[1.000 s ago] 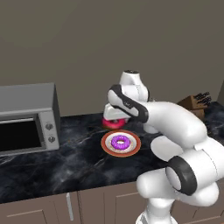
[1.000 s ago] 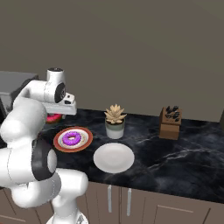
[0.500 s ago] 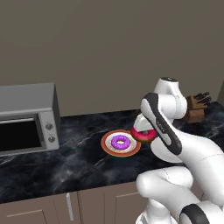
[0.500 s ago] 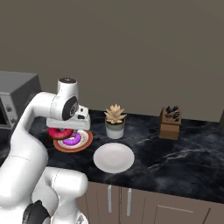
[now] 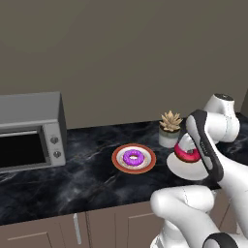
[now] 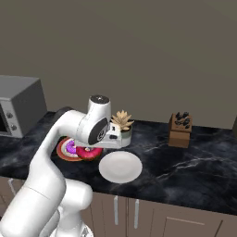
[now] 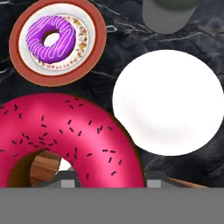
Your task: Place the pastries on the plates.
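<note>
While the purple donut [image 5: 133,157] lies flat in the middle of the orange-rimmed plate [image 5: 118,162] on the dark marble counter [image 5: 87,179], the gripper [image 7: 109,177] is closed on the red-pink donut [image 7: 65,140] and holds it in the air. This donut is above the counter between the two plates, near the edge of the plain white plate [image 7: 170,101], which has nothing on it. Behind the white plate stands a small potted plant [image 5: 169,129], a microwave [image 5: 30,131] is at the left end of the counter, and a knife block [image 6: 180,129] is far to the right.
</note>
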Tool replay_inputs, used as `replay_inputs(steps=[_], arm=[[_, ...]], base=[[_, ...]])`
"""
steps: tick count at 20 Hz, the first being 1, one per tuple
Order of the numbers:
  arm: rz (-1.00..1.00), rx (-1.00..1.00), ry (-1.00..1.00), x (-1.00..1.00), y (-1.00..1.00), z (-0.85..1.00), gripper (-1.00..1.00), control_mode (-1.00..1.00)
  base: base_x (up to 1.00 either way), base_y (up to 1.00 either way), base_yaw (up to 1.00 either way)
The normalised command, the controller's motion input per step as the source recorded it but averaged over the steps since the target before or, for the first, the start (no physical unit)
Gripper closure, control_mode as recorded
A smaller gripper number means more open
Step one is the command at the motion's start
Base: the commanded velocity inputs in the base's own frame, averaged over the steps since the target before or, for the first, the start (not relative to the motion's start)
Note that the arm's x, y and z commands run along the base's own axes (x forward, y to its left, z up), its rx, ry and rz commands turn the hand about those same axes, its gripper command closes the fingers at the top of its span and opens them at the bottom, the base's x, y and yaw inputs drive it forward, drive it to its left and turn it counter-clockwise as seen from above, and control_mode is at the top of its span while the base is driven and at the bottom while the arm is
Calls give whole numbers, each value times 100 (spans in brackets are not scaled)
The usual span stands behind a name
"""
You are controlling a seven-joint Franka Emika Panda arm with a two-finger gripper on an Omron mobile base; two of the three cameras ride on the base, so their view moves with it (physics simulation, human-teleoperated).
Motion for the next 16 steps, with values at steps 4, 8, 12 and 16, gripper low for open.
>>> replay_inputs(steps=[4, 8, 12, 16], arm=[[0, -1, 0, 10, -88, 0, 100, -100], [0, 0, 0, 28, -44, 0, 100, -100], [0, 0, 0, 49, 0, -13, 100, -100], [0, 0, 7, 52, 0, -35, 100, -100]], base=[[0, 0, 0], [0, 0, 0], [0, 0, 0], [0, 0, 0]])
